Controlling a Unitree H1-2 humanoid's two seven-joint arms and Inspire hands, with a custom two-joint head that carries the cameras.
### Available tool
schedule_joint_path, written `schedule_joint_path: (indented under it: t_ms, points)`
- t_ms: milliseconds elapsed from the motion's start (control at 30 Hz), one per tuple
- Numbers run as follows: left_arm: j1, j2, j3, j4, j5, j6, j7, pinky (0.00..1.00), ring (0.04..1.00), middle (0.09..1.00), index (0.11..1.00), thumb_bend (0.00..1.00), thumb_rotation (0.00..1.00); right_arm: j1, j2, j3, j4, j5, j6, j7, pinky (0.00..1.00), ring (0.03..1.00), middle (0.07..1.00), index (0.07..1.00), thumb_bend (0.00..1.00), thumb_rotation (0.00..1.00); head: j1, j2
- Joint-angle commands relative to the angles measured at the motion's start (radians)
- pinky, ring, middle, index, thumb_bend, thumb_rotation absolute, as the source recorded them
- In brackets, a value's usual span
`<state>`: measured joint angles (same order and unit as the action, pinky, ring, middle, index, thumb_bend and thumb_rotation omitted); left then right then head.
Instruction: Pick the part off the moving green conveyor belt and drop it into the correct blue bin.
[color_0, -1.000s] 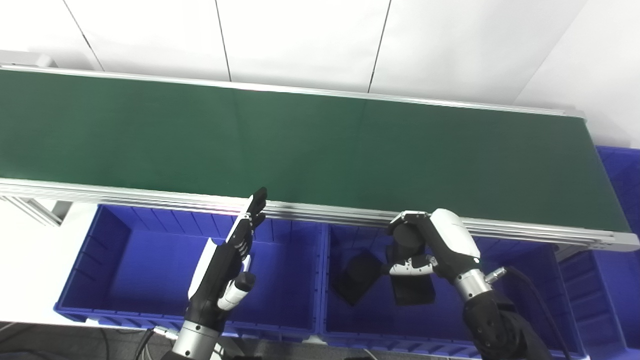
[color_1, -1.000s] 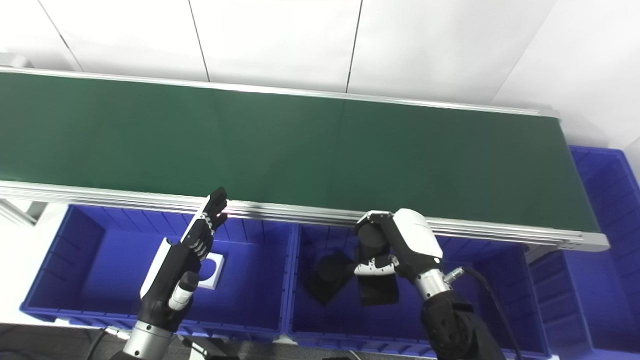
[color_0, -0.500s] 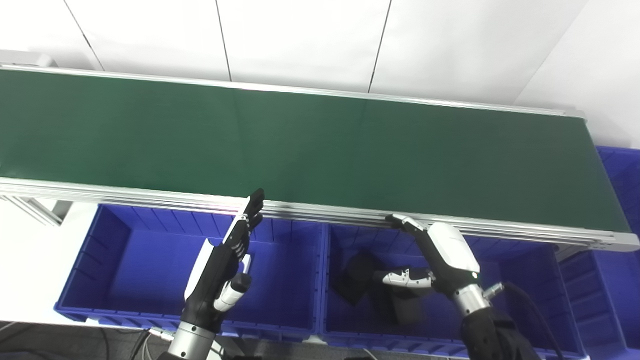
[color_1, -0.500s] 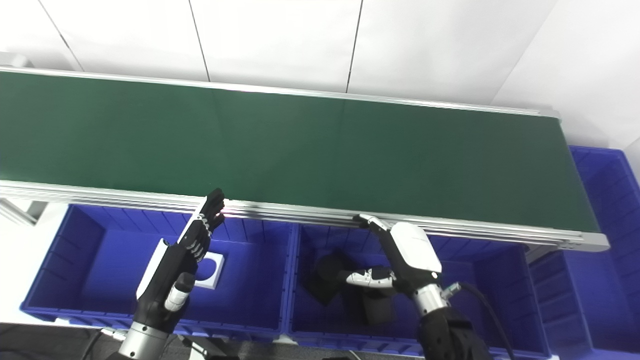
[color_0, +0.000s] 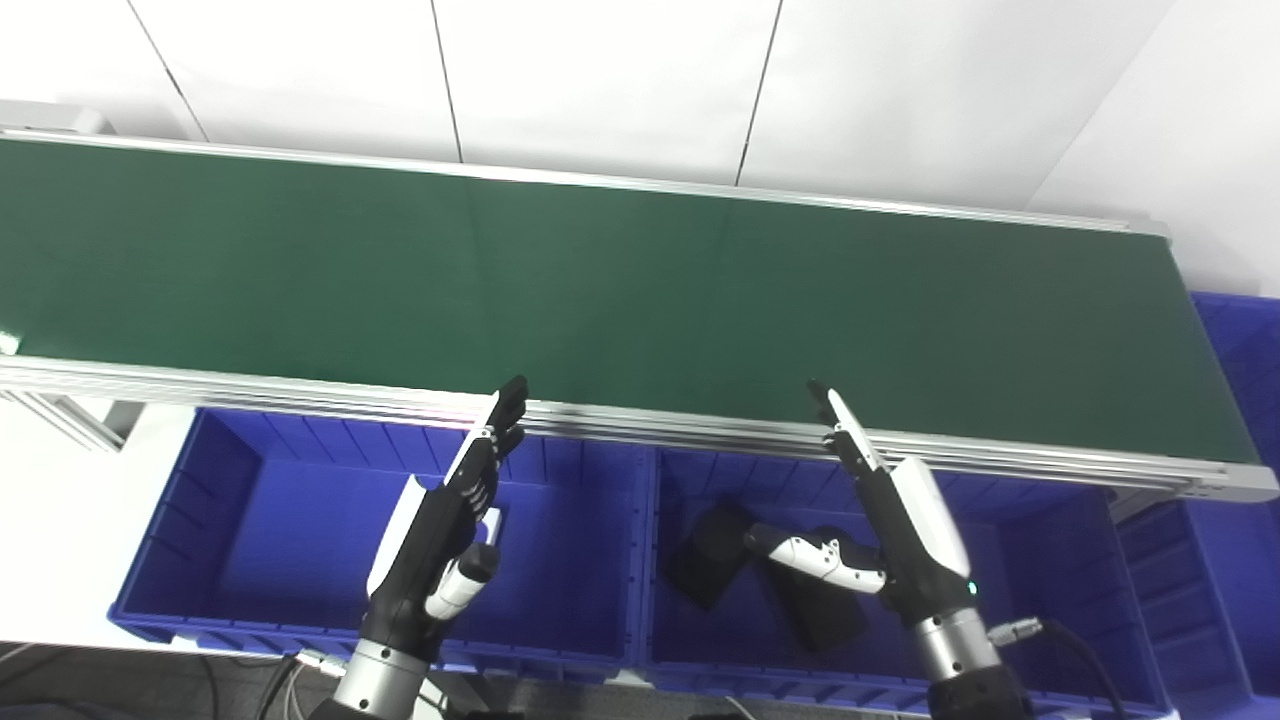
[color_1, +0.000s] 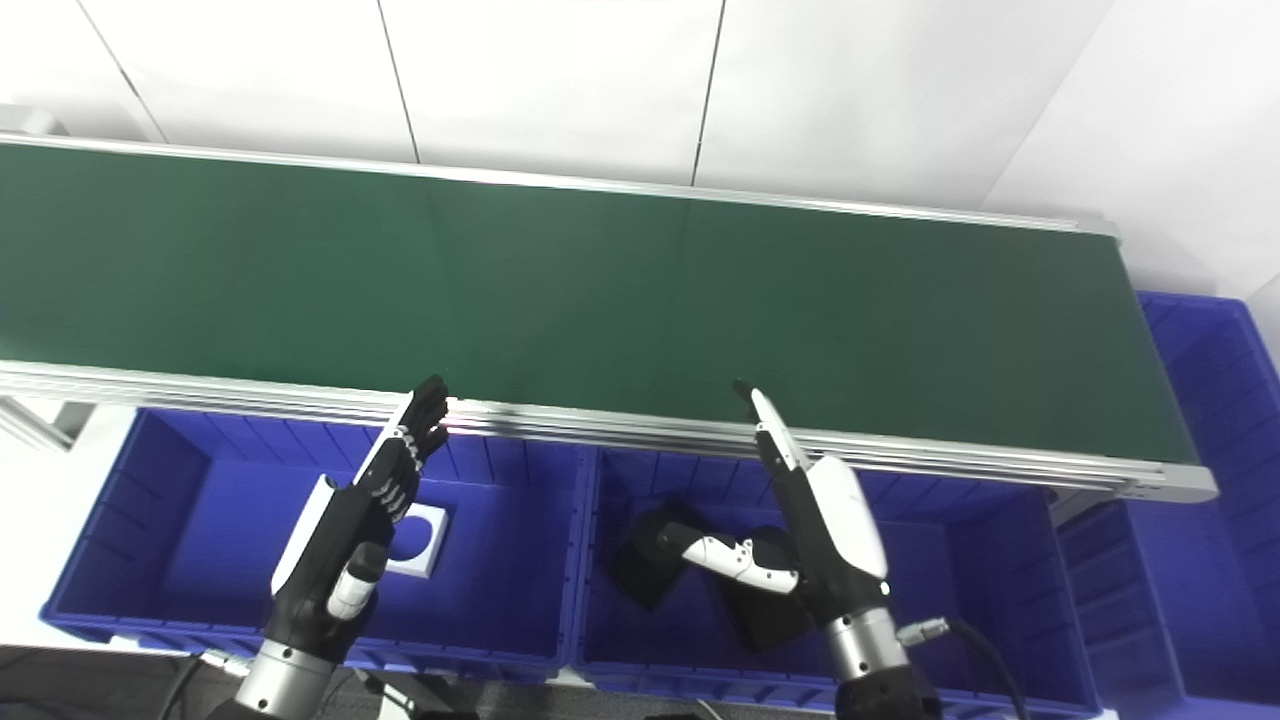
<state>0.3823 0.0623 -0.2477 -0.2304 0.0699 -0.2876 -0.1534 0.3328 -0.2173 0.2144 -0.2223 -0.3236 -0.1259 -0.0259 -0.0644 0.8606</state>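
Note:
The green conveyor belt (color_0: 620, 290) carries no part that I can make out, apart from a small pale spot at its far left edge (color_0: 8, 343). My right hand (color_0: 900, 520) is open over the right blue bin (color_0: 1125, 590), its fingers stretched up toward the belt's front rail and holding nothing. Black parts (color_0: 710, 555) lie on that bin's floor, one of them (color_0: 820, 610) just under the thumb. My left hand (color_0: 445, 540) is open and flat over the left blue bin (color_0: 170, 520). A white part with a round hole (color_1: 415, 540) lies there, partly hidden by the hand.
The aluminium front rail (color_0: 650, 425) of the conveyor runs just above both bins. A third blue bin (color_0: 1240, 350) stands past the belt's right end. White wall panels rise behind the belt. The steel frame leg (color_0: 60, 420) shows at the left.
My right hand let go of the black cylindrical part over the right bin, then opened and stretched its fingers up. The left hand has barely moved.

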Motion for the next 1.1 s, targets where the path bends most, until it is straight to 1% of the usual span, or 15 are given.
schedule_joint_path:
  t_ms: [0, 67, 133, 200, 267, 333, 433, 533, 600, 700, 833, 933, 967, 1000, 1067]
  points:
    - [-0.017, 0.008, 0.003, -0.012, -0.007, -0.009, -0.006, 0.99, 1.0, 1.0, 0.987, 0.86, 0.97, 0.001, 0.018, -0.001, -0.039, 0.086, -0.073, 0.018, 0.87, 0.929, 0.968, 0.98, 0.88, 0.73, 0.0, 0.001]
    - [-0.023, 0.011, 0.005, -0.013, -0.009, 0.006, -0.007, 0.99, 1.0, 1.0, 0.988, 0.87, 0.97, 0.013, 0.047, 0.004, -0.03, 0.14, -0.086, 0.028, 0.87, 0.92, 0.957, 0.975, 0.9, 0.74, 0.0, -0.006]
    - [-0.029, 0.013, 0.008, -0.008, -0.009, 0.011, -0.006, 0.99, 1.0, 1.0, 0.987, 0.88, 0.96, 0.024, 0.07, 0.013, -0.023, 0.17, -0.094, 0.035, 0.88, 0.919, 0.947, 0.973, 0.91, 0.76, -0.001, -0.011]
    - [-0.035, 0.012, 0.009, 0.0, -0.01, 0.012, -0.005, 1.0, 1.0, 1.0, 0.983, 0.88, 0.95, 0.031, 0.087, 0.023, -0.015, 0.163, -0.106, 0.032, 0.89, 0.927, 0.946, 0.976, 0.92, 0.81, -0.001, -0.015]
    - [-0.039, 0.013, 0.009, 0.006, -0.01, 0.011, -0.005, 1.0, 1.0, 1.0, 0.984, 0.89, 0.95, 0.037, 0.103, 0.029, -0.002, 0.16, -0.122, 0.026, 0.88, 0.925, 0.948, 0.98, 0.93, 0.83, 0.0, -0.018]
    - [-0.043, 0.014, 0.009, 0.012, -0.007, 0.003, -0.005, 0.99, 1.0, 0.999, 0.984, 0.88, 0.95, 0.043, 0.12, 0.033, 0.011, 0.181, -0.137, 0.026, 0.89, 0.926, 0.951, 0.987, 0.92, 0.84, -0.001, -0.019]
    - [-0.046, 0.013, 0.01, 0.026, -0.002, -0.015, 0.0, 0.99, 1.0, 0.997, 0.982, 0.87, 0.96, 0.057, 0.149, 0.035, 0.032, 0.197, -0.165, 0.019, 0.93, 0.948, 0.963, 0.999, 0.92, 0.85, -0.002, -0.022]
    - [-0.049, 0.018, 0.01, 0.026, 0.006, -0.006, -0.003, 0.99, 1.0, 0.996, 0.982, 0.88, 0.96, 0.071, 0.182, 0.03, 0.077, 0.198, -0.241, -0.004, 0.95, 0.955, 0.969, 1.0, 0.89, 0.86, -0.011, -0.03]
    - [-0.05, 0.021, 0.009, 0.028, 0.006, -0.004, -0.004, 1.0, 1.0, 1.0, 0.985, 0.88, 0.97, 0.075, 0.192, 0.023, 0.097, 0.195, -0.272, -0.01, 0.97, 0.964, 0.979, 1.0, 0.89, 0.88, -0.013, -0.032]
    - [-0.053, 0.022, 0.009, 0.045, 0.0, -0.013, -0.003, 1.0, 1.0, 0.996, 0.98, 0.88, 0.96, 0.078, 0.2, 0.008, 0.118, 0.194, -0.3, -0.01, 0.98, 0.97, 0.985, 1.0, 0.87, 0.89, -0.015, -0.04]
    - [-0.055, 0.022, 0.008, 0.083, 0.003, -0.04, -0.002, 0.99, 1.0, 0.998, 0.98, 0.89, 0.96, 0.078, 0.209, -0.012, 0.158, 0.185, -0.335, -0.022, 0.99, 0.975, 0.99, 1.0, 0.85, 0.89, -0.009, -0.079]
    - [-0.057, 0.025, 0.009, 0.111, 0.0, -0.065, -0.002, 0.98, 1.0, 0.999, 0.98, 0.89, 0.96, 0.074, 0.21, -0.012, 0.182, 0.181, -0.343, -0.037, 1.0, 0.974, 0.99, 1.0, 0.84, 0.89, -0.017, -0.104]
    - [-0.058, 0.026, 0.01, 0.123, -0.004, -0.076, -0.003, 0.98, 1.0, 1.0, 0.981, 0.89, 0.96, 0.072, 0.21, -0.009, 0.191, 0.176, -0.344, -0.045, 1.0, 0.975, 0.991, 1.0, 0.84, 0.88, -0.034, -0.119]
    - [-0.059, 0.027, 0.01, 0.131, -0.006, -0.083, -0.004, 0.99, 1.0, 1.0, 0.983, 0.89, 0.95, 0.072, 0.209, -0.006, 0.198, 0.172, -0.344, -0.052, 1.0, 0.979, 0.993, 1.0, 0.84, 0.89, -0.034, -0.119]
    - [-0.06, 0.029, 0.012, 0.154, -0.019, -0.107, -0.007, 1.0, 1.0, 1.0, 0.989, 0.89, 0.95, 0.073, 0.212, 0.0, 0.215, 0.185, -0.343, -0.063, 1.0, 0.981, 0.991, 1.0, 0.85, 0.88, -0.073, -0.142]
